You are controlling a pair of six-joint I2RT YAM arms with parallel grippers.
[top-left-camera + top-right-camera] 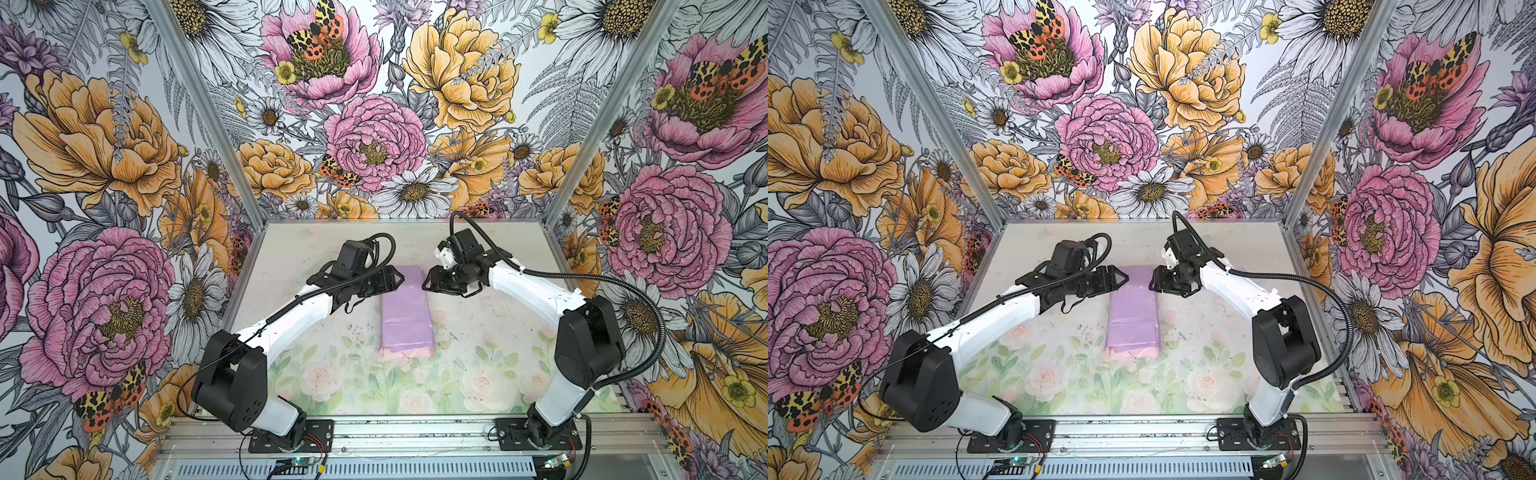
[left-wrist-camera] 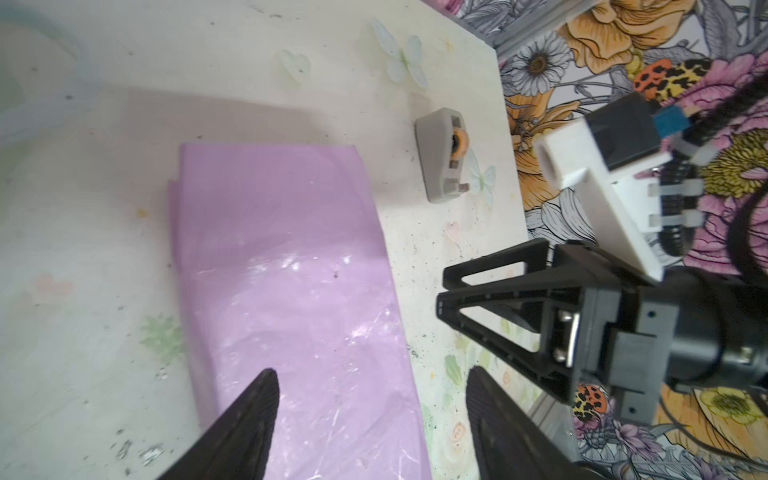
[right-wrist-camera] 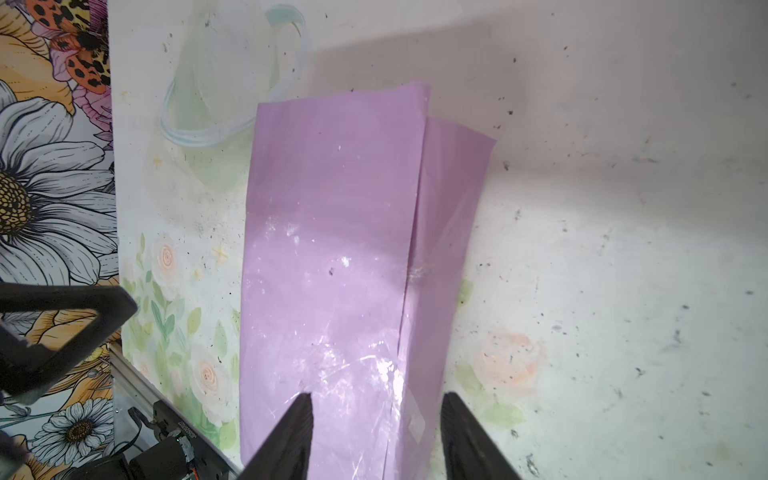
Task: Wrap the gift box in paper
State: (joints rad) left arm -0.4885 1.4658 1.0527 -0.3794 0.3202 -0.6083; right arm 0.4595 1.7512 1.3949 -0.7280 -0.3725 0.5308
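Strip of paper (image 1: 406, 318) lengthwise between left gripper (image 1: 400, 277) and right gripper (image 1: 424, 285) | far end flanked equally | both jaws apart, empty

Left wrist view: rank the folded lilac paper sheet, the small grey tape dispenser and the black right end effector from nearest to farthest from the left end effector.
1. Folded lilac paper sheet: directly under the open left end effector.
2. Black right end effector: just past the paper's side edge.
3. Small grey tape dispenser: on the table beside the paper's far corner.
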